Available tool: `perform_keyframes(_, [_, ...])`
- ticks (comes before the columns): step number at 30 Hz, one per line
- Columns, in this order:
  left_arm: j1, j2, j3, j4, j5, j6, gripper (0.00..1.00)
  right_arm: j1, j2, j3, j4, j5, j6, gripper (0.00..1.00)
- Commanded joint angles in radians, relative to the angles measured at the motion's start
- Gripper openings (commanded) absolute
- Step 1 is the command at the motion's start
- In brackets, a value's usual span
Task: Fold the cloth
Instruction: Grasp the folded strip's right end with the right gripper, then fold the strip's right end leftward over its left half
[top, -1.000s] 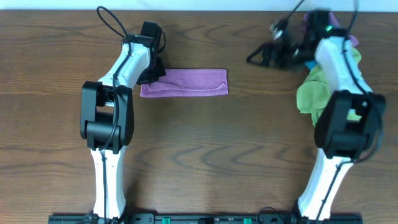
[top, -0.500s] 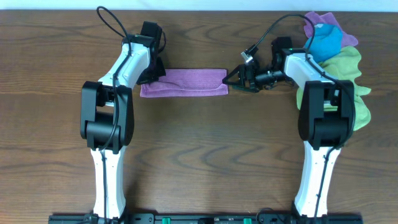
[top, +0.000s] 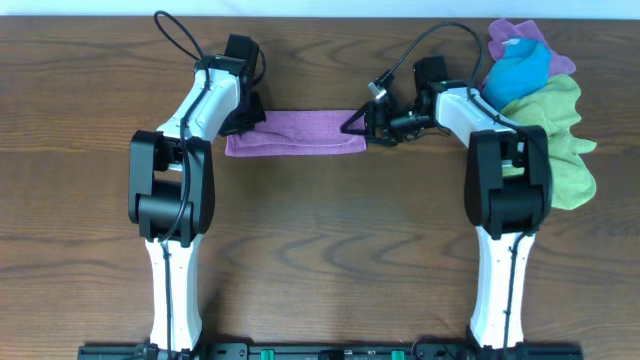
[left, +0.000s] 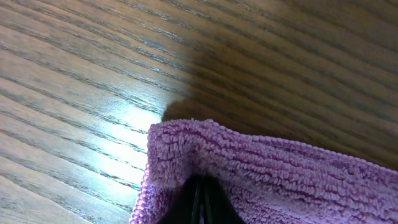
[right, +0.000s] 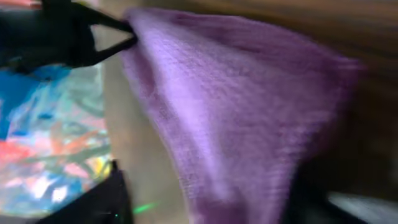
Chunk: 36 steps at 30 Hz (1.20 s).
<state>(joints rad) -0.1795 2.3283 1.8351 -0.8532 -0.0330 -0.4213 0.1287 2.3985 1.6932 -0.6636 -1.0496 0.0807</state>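
With left gripper (left: 200, 200) pinched shut on the left edge of the cloth (top: 300, 133), a soft lavender looped-pile strip lying flat along the grained wooden table (top: 320, 230), and right gripper (top: 357, 124) spread wide at its right end.

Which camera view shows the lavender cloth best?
Overhead: the cloth shows whole, a folded strip lying between the left gripper and right gripper. Left wrist shows only one corner, close up; right wrist shows it large but motion-blurred.
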Motion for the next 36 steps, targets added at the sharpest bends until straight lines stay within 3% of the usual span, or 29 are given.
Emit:
perform_keyframes(1, [0.007, 0.045, -0.032, -0.006, 0.033, 0.004, 0.06, 0.011, 0.047, -0.007, 0.013, 0.051, 0.060, 0.50])
perform_keyframes(3, [0.007, 0.045, -0.027, -0.005, 0.057, 0.015, 0.06, 0.010, 0.047, -0.006, 0.035, 0.051, 0.093, 0.25])
perform_keyframes(6, [0.007, 0.037, 0.010, -0.022, 0.079, 0.034, 0.06, 0.003, 0.047, 0.006, 0.054, 0.051, 0.135, 0.02])
perform_keyframes(10, [0.011, -0.025, 0.126, -0.053, 0.078, 0.064, 0.06, -0.023, 0.047, 0.092, -0.020, 0.065, 0.144, 0.01])
perform_keyframes(14, [0.018, -0.142, 0.233, -0.066, 0.074, 0.086, 0.06, -0.060, 0.047, 0.283, -0.290, 0.268, 0.098, 0.02])
perform_keyframes(18, [0.043, -0.286, 0.250, -0.075, 0.075, 0.086, 0.06, -0.079, 0.047, 0.521, -0.611, 0.683, 0.081, 0.01])
perform_keyframes(22, [0.068, -0.385, 0.250, -0.128, 0.075, 0.086, 0.06, -0.056, 0.047, 0.693, -0.760, 1.036, 0.132, 0.02])
perform_keyframes(27, [0.070, -0.446, 0.250, -0.154, 0.079, 0.085, 0.06, 0.033, 0.048, 0.726, -0.732, 1.082, 0.124, 0.01])
perform_keyframes(36, [0.070, -0.577, 0.250, -0.206, 0.086, 0.113, 0.06, 0.359, 0.116, 0.702, -0.609, 1.281, 0.032, 0.01])
